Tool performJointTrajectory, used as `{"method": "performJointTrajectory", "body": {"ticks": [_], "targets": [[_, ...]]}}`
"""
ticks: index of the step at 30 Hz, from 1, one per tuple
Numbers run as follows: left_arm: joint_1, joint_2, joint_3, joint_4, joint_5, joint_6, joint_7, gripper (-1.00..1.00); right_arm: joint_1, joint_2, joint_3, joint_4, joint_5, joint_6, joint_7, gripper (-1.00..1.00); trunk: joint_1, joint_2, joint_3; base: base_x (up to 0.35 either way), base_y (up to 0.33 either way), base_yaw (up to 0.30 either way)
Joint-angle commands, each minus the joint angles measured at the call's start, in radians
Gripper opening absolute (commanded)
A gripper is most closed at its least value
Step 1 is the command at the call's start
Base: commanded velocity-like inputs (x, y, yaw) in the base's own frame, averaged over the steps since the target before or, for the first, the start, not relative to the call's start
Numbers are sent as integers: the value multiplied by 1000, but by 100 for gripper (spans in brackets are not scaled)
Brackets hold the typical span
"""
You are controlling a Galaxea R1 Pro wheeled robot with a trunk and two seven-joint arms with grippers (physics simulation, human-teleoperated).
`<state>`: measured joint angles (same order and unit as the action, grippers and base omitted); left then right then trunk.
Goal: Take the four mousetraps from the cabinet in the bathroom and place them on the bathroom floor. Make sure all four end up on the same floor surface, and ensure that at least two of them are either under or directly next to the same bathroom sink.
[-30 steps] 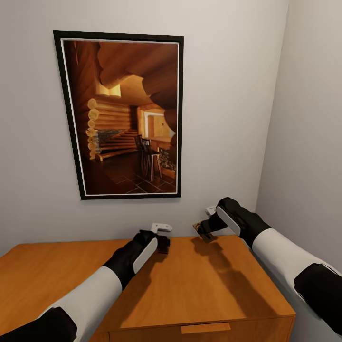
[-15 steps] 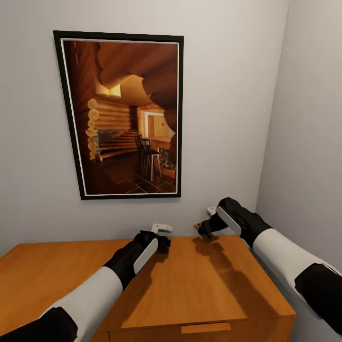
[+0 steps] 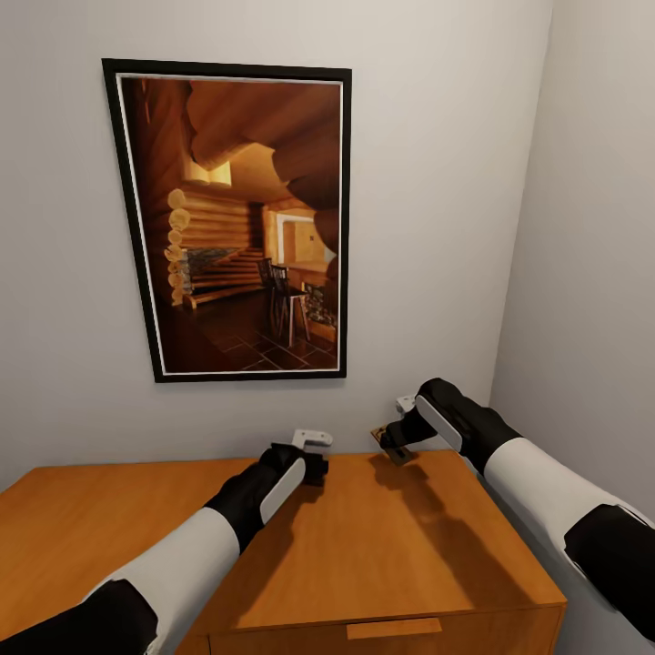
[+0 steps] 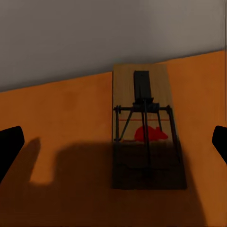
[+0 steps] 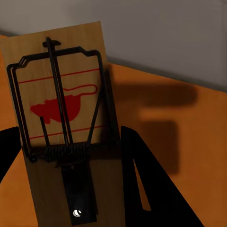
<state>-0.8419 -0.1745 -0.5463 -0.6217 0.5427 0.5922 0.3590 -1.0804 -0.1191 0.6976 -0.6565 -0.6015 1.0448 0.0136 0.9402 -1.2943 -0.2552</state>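
The right tool (image 3: 393, 446) is clamped on a mousetrap (image 3: 386, 445), holding it raised and tilted above the far right part of the cabinet (image 3: 382, 546) top, close to the wall (image 3: 437, 182). In the right wrist view that mousetrap (image 5: 59, 127) sits between the two dark fingers (image 5: 142, 175), its wire bar, coil spring and red mouse print facing the camera, with its shadow cast on the orange wood beyond. Against the picture of one second ago, this tool and its mousetrap sit in almost the same place; any shift is very slight.

The left tool (image 3: 314, 466) hangs over the far edge of the cabinet top, near the middle of that edge, and has shifted very slightly to the right since a second ago. In the left wrist view its fingertips (image 4: 9, 146) stand spread wide at either side, gripping nothing. Between them a second mousetrap (image 4: 146, 127) lies flat on the cabinet top (image 4: 56, 123), one short end near the far edge by the wall, half in the tool's shadow. In the head view that mousetrap is hidden behind the left tool.

On the wall above the cabinet hangs a black-framed picture (image 3: 236, 218) of a log-cabin interior, unchanged.
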Motion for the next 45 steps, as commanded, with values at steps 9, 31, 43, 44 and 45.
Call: {"method": "performJointTrajectory", "body": {"ticks": [9, 31, 43, 44, 45], "targets": [[-9, 0, -4, 10, 7, -10, -36, 100, -1, -10, 6, -2, -3, 2, 4, -100, 0, -1, -1, 0, 0, -30], [-10, 0, -6, 13, 5, -17, -41, 100, -1, -13, 11, -2, -3, 2, -2, -100, 0, -1, -1, 0, 0, -50], [-10, 3, -7, 40, 8, -19, -32, 100, -1, -13, 12, -2, -3, 2, -3, -100, 0, -1, -1, 0, 0, 0], [-11, 4, -7, 44, 8, -21, -31, 100, -1, -13, 13, -2, -3, 2, -3, -100, 0, -1, -1, 0, 0, 0], [-11, 4, -7, 46, 8, -22, -31, 100, -1, -13, 13, -2, -3, 2, -3, -100, 0, -1, -1, 0, 0, 0]]}}
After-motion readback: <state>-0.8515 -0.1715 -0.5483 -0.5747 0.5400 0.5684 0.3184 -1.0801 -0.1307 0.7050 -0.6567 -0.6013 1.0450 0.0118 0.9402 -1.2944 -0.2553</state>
